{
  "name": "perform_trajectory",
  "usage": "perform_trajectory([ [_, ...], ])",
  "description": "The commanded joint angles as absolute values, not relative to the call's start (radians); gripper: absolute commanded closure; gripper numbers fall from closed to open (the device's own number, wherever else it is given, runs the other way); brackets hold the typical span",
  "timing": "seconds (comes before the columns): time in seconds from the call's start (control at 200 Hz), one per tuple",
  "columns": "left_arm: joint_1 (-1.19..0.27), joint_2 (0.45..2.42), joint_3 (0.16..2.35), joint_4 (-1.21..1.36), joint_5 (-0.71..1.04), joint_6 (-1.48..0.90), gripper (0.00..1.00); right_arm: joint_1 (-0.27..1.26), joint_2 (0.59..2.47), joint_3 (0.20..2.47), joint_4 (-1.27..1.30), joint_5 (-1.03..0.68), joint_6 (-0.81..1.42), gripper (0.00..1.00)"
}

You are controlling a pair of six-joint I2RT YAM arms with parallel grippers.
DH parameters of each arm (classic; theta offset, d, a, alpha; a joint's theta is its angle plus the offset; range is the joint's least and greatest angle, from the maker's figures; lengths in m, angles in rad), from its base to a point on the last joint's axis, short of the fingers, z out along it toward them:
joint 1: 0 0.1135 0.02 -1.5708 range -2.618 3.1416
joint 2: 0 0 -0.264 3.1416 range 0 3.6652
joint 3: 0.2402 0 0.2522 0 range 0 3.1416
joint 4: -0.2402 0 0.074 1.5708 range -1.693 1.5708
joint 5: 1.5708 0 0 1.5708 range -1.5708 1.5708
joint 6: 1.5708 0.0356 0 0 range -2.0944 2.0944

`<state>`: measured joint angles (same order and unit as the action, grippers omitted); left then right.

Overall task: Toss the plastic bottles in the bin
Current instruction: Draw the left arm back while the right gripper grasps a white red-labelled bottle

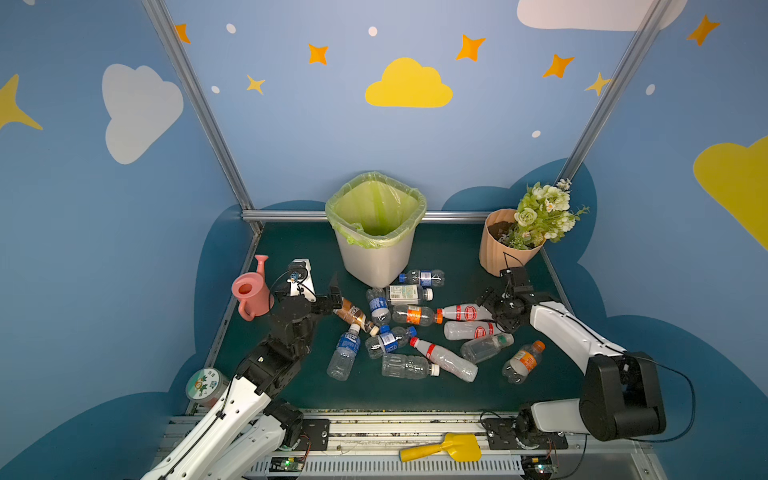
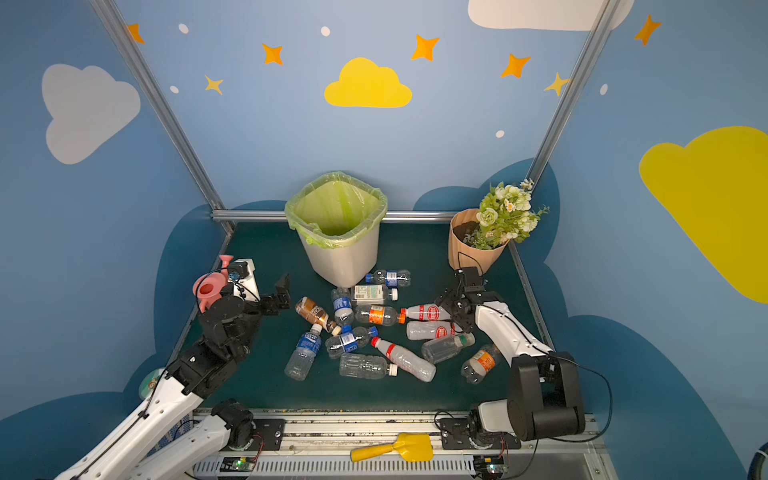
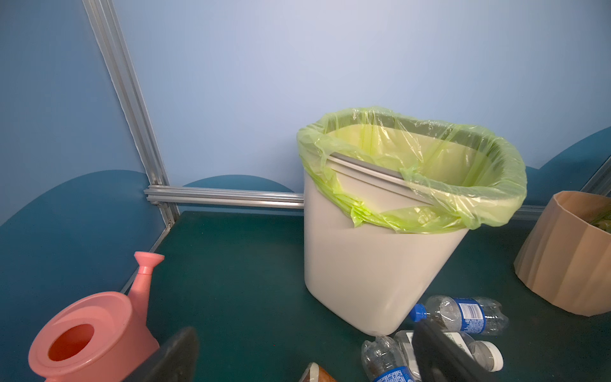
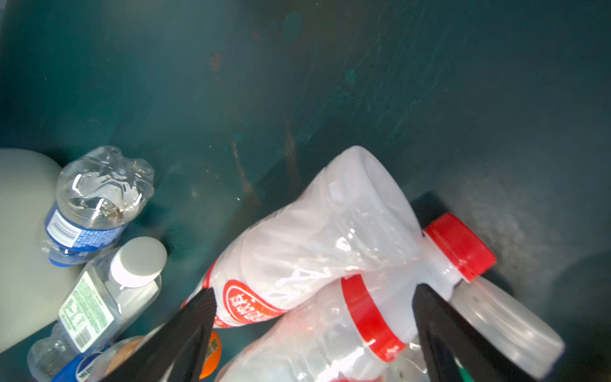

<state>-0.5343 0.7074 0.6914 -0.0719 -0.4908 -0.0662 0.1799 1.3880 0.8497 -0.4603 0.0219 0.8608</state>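
Several plastic bottles (image 1: 409, 332) lie scattered on the green table in front of the bin (image 1: 376, 257), an off-white wastebasket with a yellow-green liner, seen in both top views. My right gripper (image 4: 310, 297) is low over two white bottles with red labels (image 1: 467, 322). Its jaws stand wide apart on either side of the red-capped one (image 4: 370, 317), with a gap on one side. My left gripper (image 1: 331, 300) hovers open and empty beside a brown-labelled bottle (image 1: 351, 313). The left wrist view shows the bin (image 3: 363, 264) ahead.
A pink watering can (image 1: 249, 293) stands just left of my left arm. A ribbed peach flowerpot (image 1: 505, 245) with flowers sits at the back right, behind my right gripper. A yellow scoop (image 1: 444, 451) lies on the front rail. Aluminium frame bars edge the table.
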Motion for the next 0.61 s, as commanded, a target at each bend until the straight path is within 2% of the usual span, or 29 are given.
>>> perform_trajectory([
  [0.0, -0.526, 0.690, 0.676, -0.088, -0.517, -0.079, 0.00, 0.186, 1.411, 0.882, -0.429, 0.016, 0.897, 0.09],
  [0.601, -0.513, 0.655, 0.665, -0.117, -0.537, -0.074, 0.00, 0.188, 1.605, 0.967, -0.358, -0.024, 0.941, 0.13],
])
